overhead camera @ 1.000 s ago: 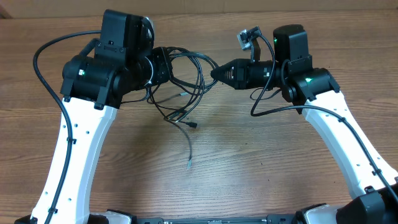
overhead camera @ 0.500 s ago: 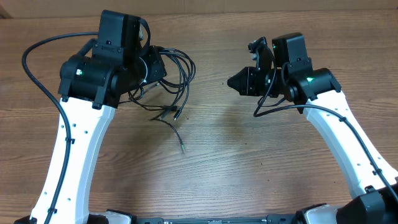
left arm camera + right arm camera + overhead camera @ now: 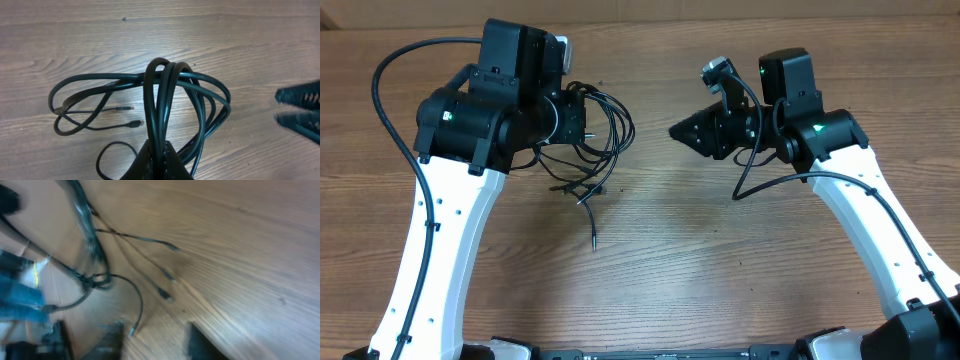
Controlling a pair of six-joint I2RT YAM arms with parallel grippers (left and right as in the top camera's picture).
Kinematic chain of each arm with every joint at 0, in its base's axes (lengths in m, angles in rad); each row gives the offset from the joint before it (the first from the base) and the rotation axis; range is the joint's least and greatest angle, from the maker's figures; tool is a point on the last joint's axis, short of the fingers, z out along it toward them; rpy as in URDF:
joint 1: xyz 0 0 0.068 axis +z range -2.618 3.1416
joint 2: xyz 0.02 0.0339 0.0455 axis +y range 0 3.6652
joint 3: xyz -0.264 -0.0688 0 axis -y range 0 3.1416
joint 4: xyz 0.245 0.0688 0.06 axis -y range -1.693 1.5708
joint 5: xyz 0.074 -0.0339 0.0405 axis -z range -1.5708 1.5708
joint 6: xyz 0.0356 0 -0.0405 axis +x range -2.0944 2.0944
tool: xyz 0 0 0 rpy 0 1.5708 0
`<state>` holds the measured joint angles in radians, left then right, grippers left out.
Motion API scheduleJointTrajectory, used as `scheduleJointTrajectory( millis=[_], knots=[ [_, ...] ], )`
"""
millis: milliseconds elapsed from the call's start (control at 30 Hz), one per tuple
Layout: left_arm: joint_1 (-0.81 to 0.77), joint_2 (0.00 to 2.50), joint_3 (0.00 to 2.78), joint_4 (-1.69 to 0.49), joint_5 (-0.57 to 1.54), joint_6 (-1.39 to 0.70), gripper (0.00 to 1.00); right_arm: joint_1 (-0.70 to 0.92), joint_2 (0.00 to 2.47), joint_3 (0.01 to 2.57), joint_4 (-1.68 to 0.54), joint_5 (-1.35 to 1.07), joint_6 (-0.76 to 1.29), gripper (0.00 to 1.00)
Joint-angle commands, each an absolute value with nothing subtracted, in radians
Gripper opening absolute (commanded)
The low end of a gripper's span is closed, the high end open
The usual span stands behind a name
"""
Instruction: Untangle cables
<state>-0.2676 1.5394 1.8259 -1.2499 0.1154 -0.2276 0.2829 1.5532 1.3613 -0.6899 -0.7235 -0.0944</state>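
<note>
The table (image 3: pixel 660 270) is brown wood. Long lines run across it. One tiny dark spot (image 3: pixel 123 19) shows on it.

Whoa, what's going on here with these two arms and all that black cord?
The robot is trying to untangle a bundle of thin black cables. The left end effector is clamped on several loops of the bundle, while a few loose plug ends trail out over the wooden table. The right end effector sits off to the side, clear of the cables, fingers parted and holding nothing. The bundle is not yet sorted out.
</note>
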Motion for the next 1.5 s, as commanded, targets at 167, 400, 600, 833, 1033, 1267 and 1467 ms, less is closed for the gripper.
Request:
scheduleJointTrajectory(
  millis=[167, 400, 600, 833, 1033, 1267, 1467],
  knots=[
    [-0.263, 1.537, 1.834, -1.214, 0.29, -0.081, 0.05, 0.299, 1.551, 1.38, -0.618, -0.892, -0.226, 0.9],
    [-0.266, 1.537, 1.834, -1.211, 0.293, -0.073, 0.04, 0.314, 1.551, 1.38, -0.594, -0.892, -0.226, 1.0],
    [-0.29, 1.537, 1.834, -1.205, 0.319, -0.059, 0.04, 0.314, 1.551, 1.38, -0.568, -0.892, -0.226, 0.96],
    [-0.321, 1.537, 1.834, -1.195, 0.365, -0.06, 0.04, 0.314, 1.551, 1.38, -0.565, -0.892, -0.226, 0.64],
    [-0.321, 1.537, 1.834, -1.195, 0.376, -0.067, 0.04, 0.314, 1.551, 1.38, -0.564, -0.892, -0.226, 0.26],
    [-0.321, 1.537, 1.834, -1.175, 0.388, -0.08, 0.04, 0.314, 1.551, 1.38, -0.569, -0.892, -0.226, 0.04],
    [-0.321, 1.537, 1.834, -1.155, 0.247, -0.228, 0.04, 0.314, 1.551, 1.38, -0.606, -0.891, -0.226, 0.04]
  ],
)
